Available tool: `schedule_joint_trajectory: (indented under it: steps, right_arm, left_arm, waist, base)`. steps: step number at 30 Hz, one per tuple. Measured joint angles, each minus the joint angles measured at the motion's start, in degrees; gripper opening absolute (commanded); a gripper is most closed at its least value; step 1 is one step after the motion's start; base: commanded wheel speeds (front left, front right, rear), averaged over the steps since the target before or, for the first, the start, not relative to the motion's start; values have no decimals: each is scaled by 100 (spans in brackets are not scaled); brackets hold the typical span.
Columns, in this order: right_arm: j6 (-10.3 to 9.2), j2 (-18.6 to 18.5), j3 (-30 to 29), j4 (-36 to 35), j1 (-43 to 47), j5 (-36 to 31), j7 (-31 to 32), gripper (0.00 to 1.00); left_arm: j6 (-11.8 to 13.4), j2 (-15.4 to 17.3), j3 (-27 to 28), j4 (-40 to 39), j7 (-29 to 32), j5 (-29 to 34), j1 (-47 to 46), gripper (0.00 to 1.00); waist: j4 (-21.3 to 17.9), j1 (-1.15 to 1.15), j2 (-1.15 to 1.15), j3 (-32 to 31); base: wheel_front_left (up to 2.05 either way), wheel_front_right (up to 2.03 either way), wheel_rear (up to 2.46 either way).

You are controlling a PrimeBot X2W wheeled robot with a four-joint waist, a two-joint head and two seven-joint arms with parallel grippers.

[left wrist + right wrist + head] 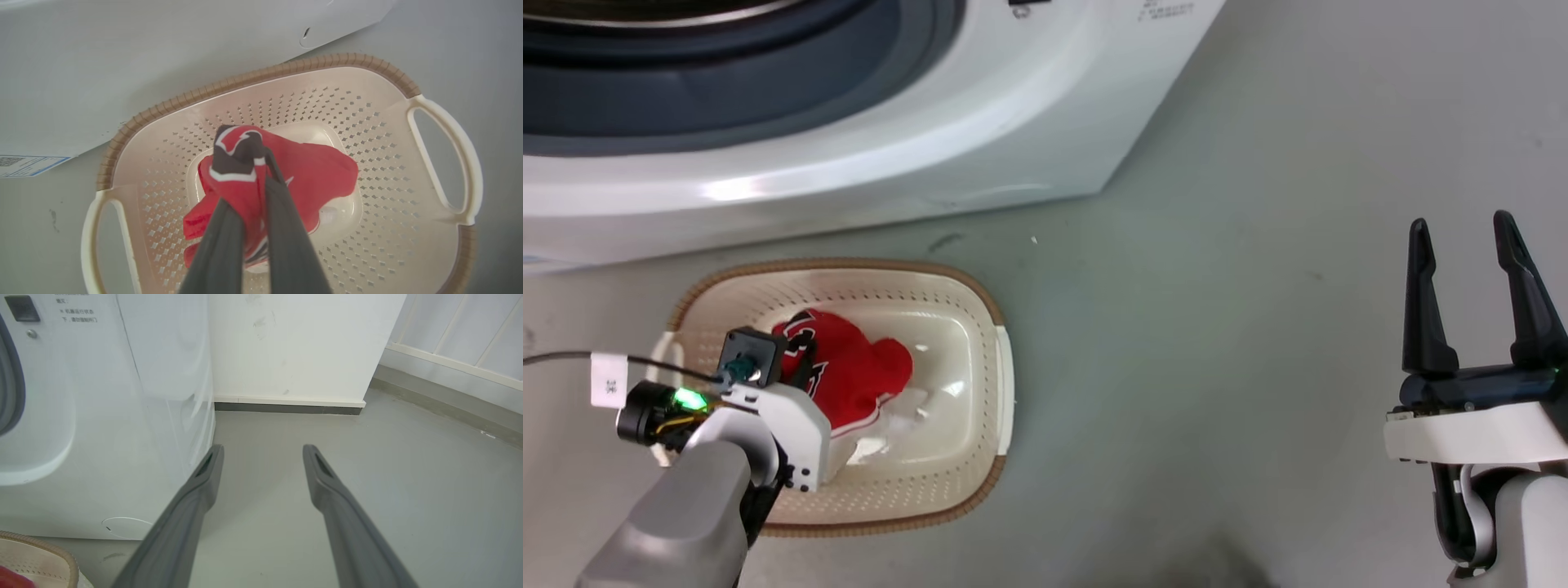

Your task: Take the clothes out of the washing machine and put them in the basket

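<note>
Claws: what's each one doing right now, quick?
Left claw: closed on the red garment, over the basket.
Right claw: open, holding nothing.

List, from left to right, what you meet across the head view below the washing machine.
Cable tag → clothes → basket's right rim → bare floor → right gripper, jaws apart.
</note>
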Motion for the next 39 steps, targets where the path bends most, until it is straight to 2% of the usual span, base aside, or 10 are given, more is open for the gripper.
schedule_joint_trajectory:
  steps: [7,12,23,24,25,33,39]
  right_arm:
    - [0,-1,53,-66,-97,175,0,100]
    - [0,0,136,-101,-116,246,0,100]
    - [0,1,143,-138,-219,283,0,100]
    - [0,1,143,-133,-231,281,0,100]
    - [0,1,138,-127,-236,280,0,100]
    - [0,1,63,-22,-242,182,0,100]
    - [0,1,-100,82,-237,-65,0,100]
  left_arm:
    - [-141,-237,-7,878,-40,54,-587,0]
    - [-192,-281,49,1346,-52,0,-868,0]
    - [-288,-371,18,1761,-59,-2,-1106,0]
    - [-279,-377,8,1767,-59,29,-1107,14]
    - [-248,-381,23,1766,-60,24,-1109,100]
    - [-190,-433,256,1570,-76,-65,-864,100]
    - [-30,-454,748,808,-76,-63,-491,100]
  waist:
    - [-242,0,0,651]
    - [-411,0,0,996]
    - [-508,0,0,1306]
    - [-505,0,0,1298]
    - [-499,0,0,1282]
    - [-405,-1,0,898]
    - [-243,-1,0,370]
  base:
    - [0,0,0]
    - [0,0,0]
    - [0,0,0]
    - [0,0,0]
    - [0,0,0]
    - [0,0,0]
    - [0,0,0]
